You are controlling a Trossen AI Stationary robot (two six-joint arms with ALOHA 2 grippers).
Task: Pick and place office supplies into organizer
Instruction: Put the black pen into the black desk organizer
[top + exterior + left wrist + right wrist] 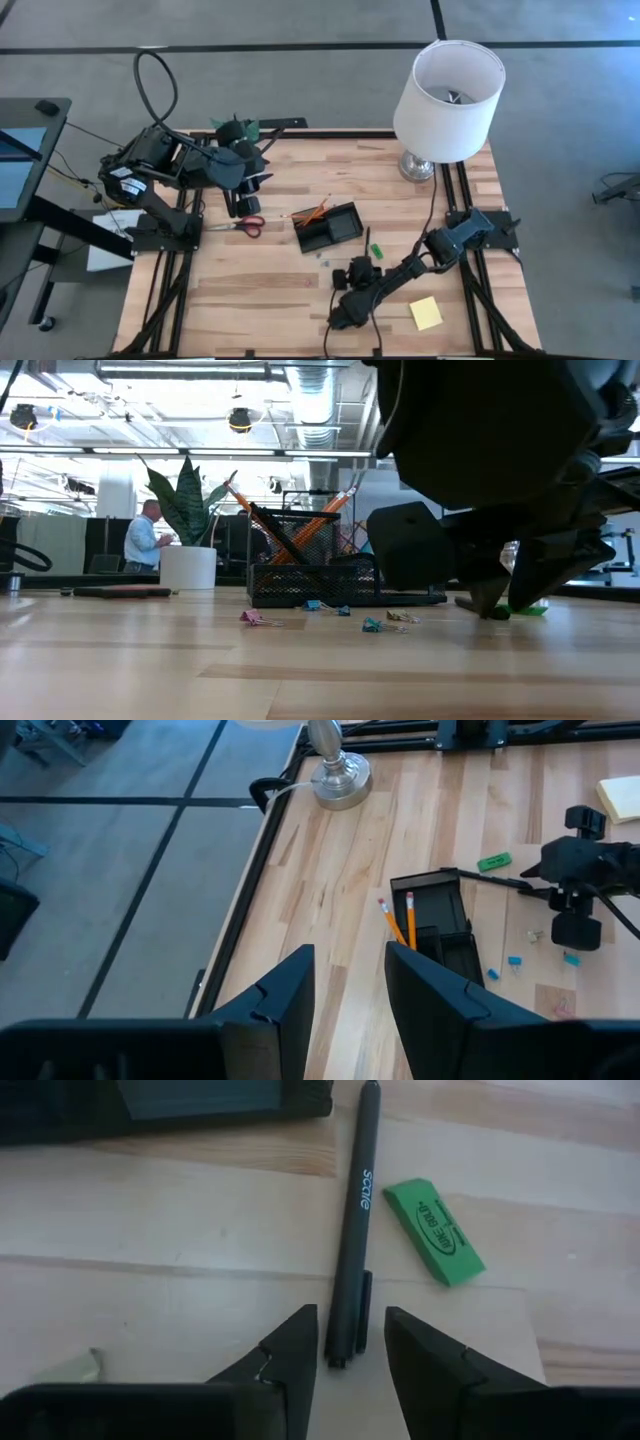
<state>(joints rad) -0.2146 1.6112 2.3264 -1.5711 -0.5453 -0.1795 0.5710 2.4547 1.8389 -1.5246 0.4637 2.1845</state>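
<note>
Overhead: right gripper [362,270] low beside black organizer [330,228], which holds orange pencils [312,212]; left gripper [250,165] waits apart, scissors [240,225] below it. Table-level: clips [375,624] scattered before the organizer. Right wrist: fingers apart, straddling black pen [355,1220], green eraser [433,1230] beside it. Step looks like pen pickup; next calls for lowering and closing.

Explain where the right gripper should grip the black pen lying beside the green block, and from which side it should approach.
Grip the black pen at its lower barrel near the clip, coming straight down from above. It lies flat on the table, and the right gripper has its open fingers either side of that end. The green block lies close beside the upper barrel, so gripping lower probably avoids it.
</note>
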